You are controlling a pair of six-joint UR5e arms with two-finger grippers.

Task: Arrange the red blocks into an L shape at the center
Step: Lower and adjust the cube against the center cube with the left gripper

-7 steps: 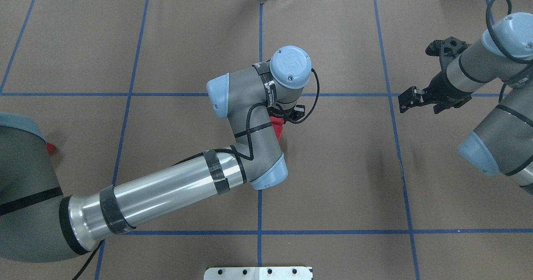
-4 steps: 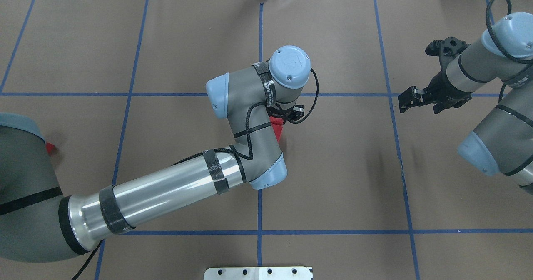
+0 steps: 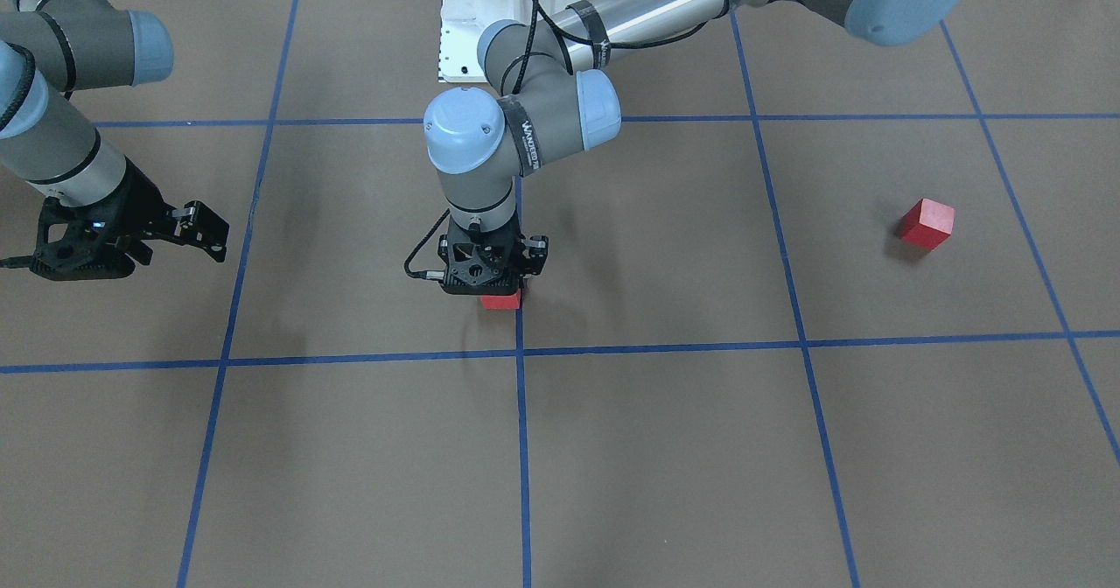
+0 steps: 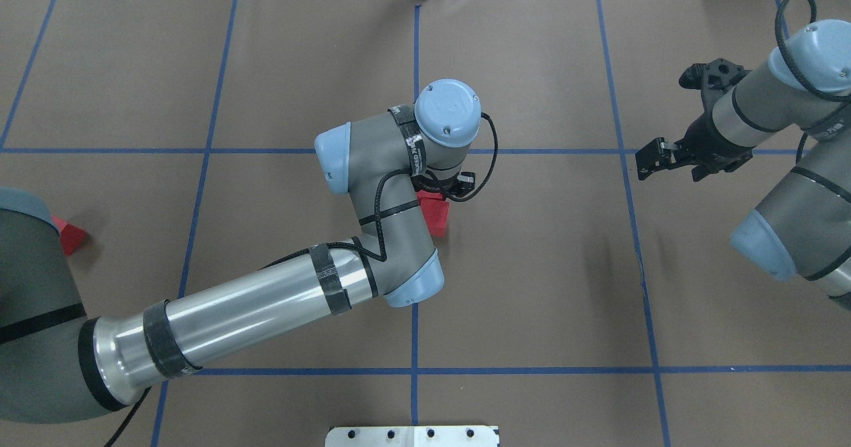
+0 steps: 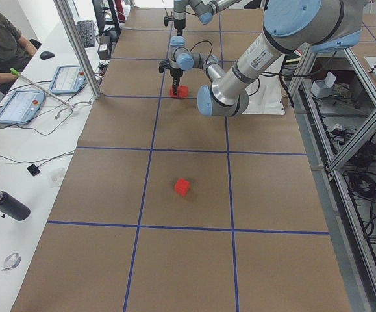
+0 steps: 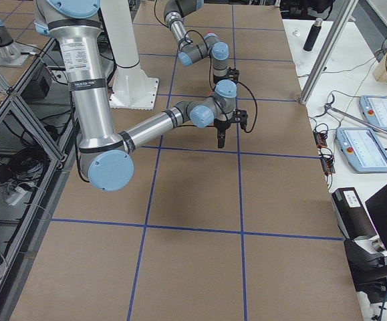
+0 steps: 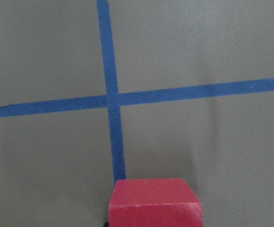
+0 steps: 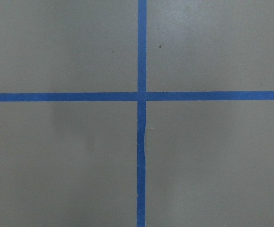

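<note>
My left gripper [image 3: 497, 289] points straight down over the center [image 4: 479, 247], just beside the blue tape line. It is shut on a red block [image 3: 501, 300], which also shows in the overhead view [image 4: 435, 213] and fills the bottom of the left wrist view [image 7: 154, 203]. A second red block [image 3: 927, 223] lies alone on the floor far to my left, partly behind my left arm in the overhead view [image 4: 68, 235]. I cannot make out a third block. My right gripper [image 4: 650, 158] is open and empty, hovering off to the right.
Blue tape lines split the brown floor into grid squares. The white robot base plate [image 3: 459, 19] is at the near table edge. Operator tablets [image 5: 19, 107] and a bottle [image 5: 6, 205] lie on the side table.
My left wrist and gripper have shifted a little to the left, toward the centre tape line, and the red block moved with them. The right arm has not moved.
</note>
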